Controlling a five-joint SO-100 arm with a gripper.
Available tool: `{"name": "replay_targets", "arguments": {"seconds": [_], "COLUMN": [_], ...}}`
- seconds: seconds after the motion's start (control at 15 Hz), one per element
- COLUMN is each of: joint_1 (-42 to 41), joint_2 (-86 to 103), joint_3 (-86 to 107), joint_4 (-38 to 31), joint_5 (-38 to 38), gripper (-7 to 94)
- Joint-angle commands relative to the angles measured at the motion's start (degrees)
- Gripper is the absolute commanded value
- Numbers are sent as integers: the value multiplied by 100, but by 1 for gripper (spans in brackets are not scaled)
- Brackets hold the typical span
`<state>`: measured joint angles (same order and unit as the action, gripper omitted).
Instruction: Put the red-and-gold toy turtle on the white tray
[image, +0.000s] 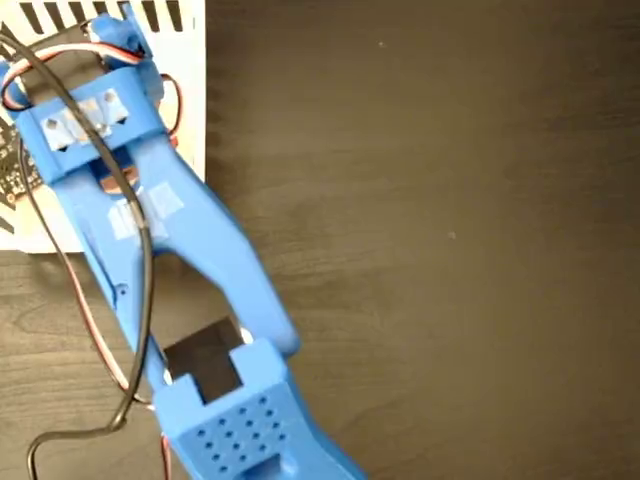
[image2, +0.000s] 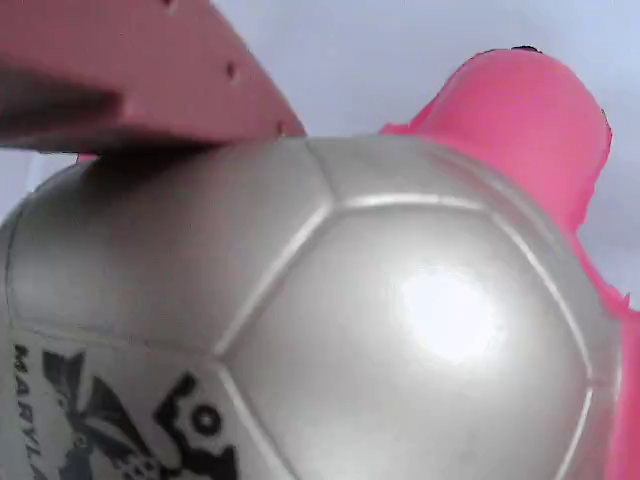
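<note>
The wrist view is almost filled by the red-and-gold toy turtle (image2: 400, 330): its domed shell looks pale and shiny there, with a black printed mark at the lower left, and a red-pink limb or head stands out at the upper right. One of the fingers (image2: 130, 75) lies across the top left of the shell and seems to touch it, but the other finger is not in sight, so I cannot tell whether the fingers are pinching the turtle or only resting against it. Behind the turtle the background is plain and light, which I judge to be the white tray (image: 190, 90); whether the turtle already rests on it or hangs just above it is not visible. In the fixed view the blue arm reaches to the upper left, over the corner of the tray with its black stripes, and the arm hides the turtle and the gripper completely; the dark desk (image: 450, 250) fills the rest. The arm works close to the corner of the tray, so if the fingers let go while the turtle is near the edge, the soft round toy may roll or bounce off onto the desk. The shell is smooth and squishy, so a weak hold on it could slip early. If the fingers spread too little, the toy may stick to one of them and be dragged when the arm lifts.
</note>
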<state>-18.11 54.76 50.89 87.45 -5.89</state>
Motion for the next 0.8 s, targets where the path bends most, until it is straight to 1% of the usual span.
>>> {"name": "replay_targets", "arguments": {"seconds": [0.0, 0.13, 0.2, 0.27, 0.4, 0.53, 0.67, 0.73], "joint_1": [-35, -26, -18, 0, 18, 18, 26, 35], "joint_2": [220, 105, 35, -18, -35, -44, -44, -44], "joint_3": [-325, -325, -325, -343, -352, -378, -413, -422], "joint_4": [-18, -44, -79, -97, -97, -88, -70, -62], "joint_5": [-26, -114, -167, -176, -193, -202, -229, -229], "gripper": [18, 34, 44, 50, 56, 56, 62, 62]}}
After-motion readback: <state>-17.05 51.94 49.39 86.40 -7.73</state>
